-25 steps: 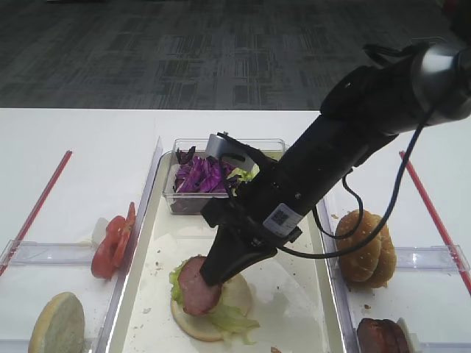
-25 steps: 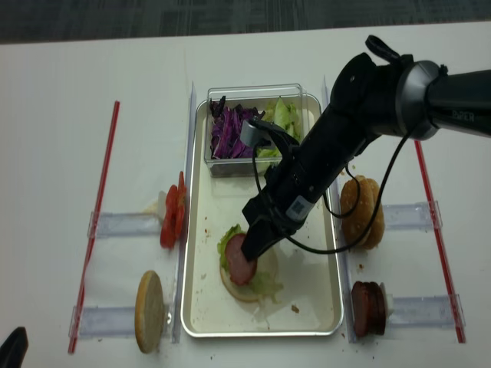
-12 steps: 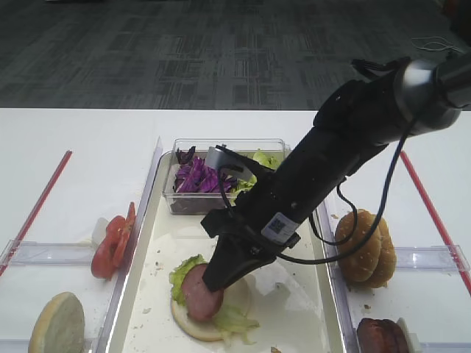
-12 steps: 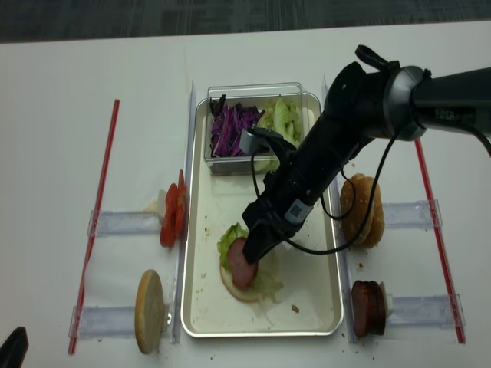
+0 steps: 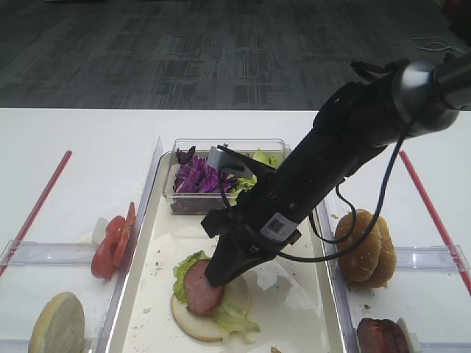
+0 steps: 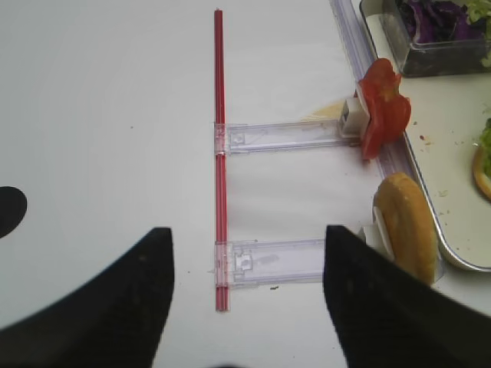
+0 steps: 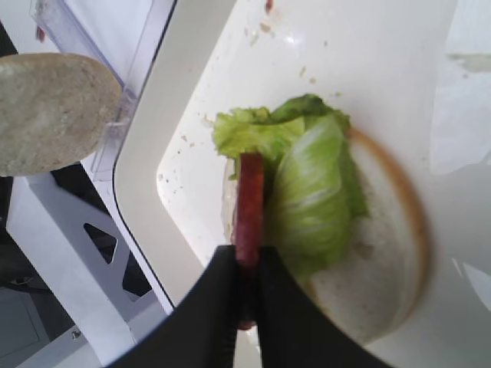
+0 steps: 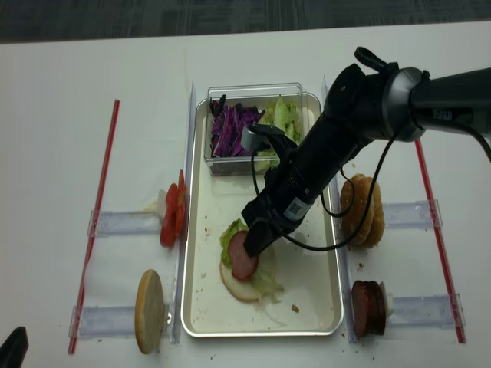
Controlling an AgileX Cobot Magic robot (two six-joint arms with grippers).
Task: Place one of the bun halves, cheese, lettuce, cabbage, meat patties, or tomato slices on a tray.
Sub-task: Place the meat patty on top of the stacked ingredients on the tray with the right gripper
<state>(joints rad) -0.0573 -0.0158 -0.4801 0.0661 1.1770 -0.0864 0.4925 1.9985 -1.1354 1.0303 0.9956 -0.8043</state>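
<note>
Right tool (image 7: 247, 295) clamped on patty (image 7: 250, 207) edge, above lettuce (image 7: 307, 184) on bun (image 7: 383, 253); lay flat, centred, before release.

One high camera looks from the front, down across the table (image 5: 73, 147) to the dark floor (image 5: 184, 51) behind. Another looks almost straight down. Only the second shows the whole tray (image 5: 143, 243). The right wrist camera sits very close above the bun on the tray. The left wrist camera looks down beside it.

Left tool (image 6: 249, 307) fingertips in view
</note>
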